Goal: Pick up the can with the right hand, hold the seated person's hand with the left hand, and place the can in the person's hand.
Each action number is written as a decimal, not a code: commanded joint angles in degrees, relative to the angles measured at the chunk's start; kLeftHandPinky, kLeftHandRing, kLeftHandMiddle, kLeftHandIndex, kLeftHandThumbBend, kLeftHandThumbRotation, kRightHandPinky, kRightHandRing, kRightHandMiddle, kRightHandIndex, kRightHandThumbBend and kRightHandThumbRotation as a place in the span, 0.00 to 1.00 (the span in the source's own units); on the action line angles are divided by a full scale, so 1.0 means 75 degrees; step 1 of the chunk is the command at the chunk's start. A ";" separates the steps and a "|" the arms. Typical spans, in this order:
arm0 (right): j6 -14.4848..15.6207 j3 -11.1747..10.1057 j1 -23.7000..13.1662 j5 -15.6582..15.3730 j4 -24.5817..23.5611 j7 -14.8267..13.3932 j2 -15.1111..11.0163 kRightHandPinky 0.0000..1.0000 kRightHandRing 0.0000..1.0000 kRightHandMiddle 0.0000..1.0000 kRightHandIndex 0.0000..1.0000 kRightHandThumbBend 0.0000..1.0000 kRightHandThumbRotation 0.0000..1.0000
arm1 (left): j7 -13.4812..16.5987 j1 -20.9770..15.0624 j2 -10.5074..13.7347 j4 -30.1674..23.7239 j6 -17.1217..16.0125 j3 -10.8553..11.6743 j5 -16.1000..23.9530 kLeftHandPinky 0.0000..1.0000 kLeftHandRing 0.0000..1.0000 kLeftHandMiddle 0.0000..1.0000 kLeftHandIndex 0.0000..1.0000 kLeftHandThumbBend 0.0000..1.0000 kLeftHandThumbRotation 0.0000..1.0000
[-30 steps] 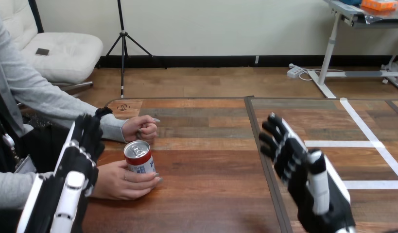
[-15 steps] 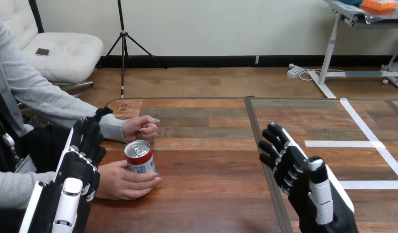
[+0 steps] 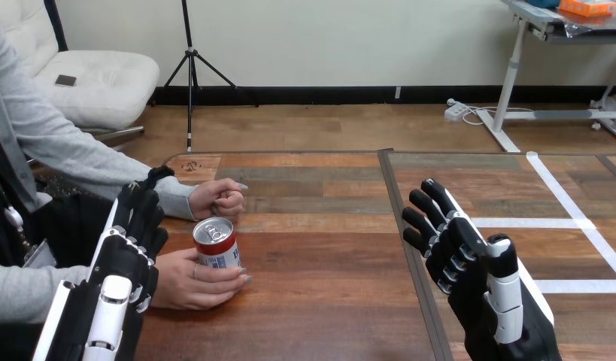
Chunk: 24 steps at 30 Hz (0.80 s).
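Can (image 3: 217,244) upright nr left edge of tabletop (image 3: 327,259), person's hand (image 3: 186,284) wrapped round it. Rigid smooth metal, prob light, slippery: grip mid-wall. L hand (image 3: 128,242) fingers straightish, beside person's wrist. R hand (image 3: 461,256) fingers spread, empty, well apart.

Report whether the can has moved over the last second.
No. The can stays put in the person's nearer hand, equally far left of the table's dark seam.

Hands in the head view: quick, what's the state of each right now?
Left hand: open, holding nothing.
Right hand: open, holding nothing.
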 commanded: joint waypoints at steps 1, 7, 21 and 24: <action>-0.0025 0.0003 -0.0259 0.0122 -0.0419 -0.0038 0.0084 0.97 0.96 0.98 0.98 0.87 1.00 | -0.0049 -0.0443 -0.0026 -0.0264 -0.0112 0.0116 0.0063 1.00 1.00 1.00 1.00 0.35 0.90; 0.0015 0.0031 -0.0280 0.0154 -0.0425 -0.0049 0.0086 0.96 0.96 0.97 0.98 0.87 1.00 | -0.0071 -0.0430 -0.0022 -0.0296 -0.0068 0.0102 0.0023 1.00 1.00 1.00 1.00 0.35 0.90; 0.0192 0.0052 -0.0331 0.0226 -0.0416 -0.0029 0.0039 0.98 0.97 0.98 0.98 0.86 1.00 | -0.0118 -0.0366 -0.0025 -0.0412 0.0075 0.0065 -0.0078 1.00 1.00 1.00 1.00 0.38 0.89; 0.0240 0.0048 -0.0334 0.0232 -0.0426 -0.0049 0.0037 0.98 0.97 0.97 0.98 0.86 1.00 | -0.0136 -0.0382 -0.0035 -0.0397 0.0057 0.0068 -0.0069 1.00 1.00 1.00 1.00 0.38 0.89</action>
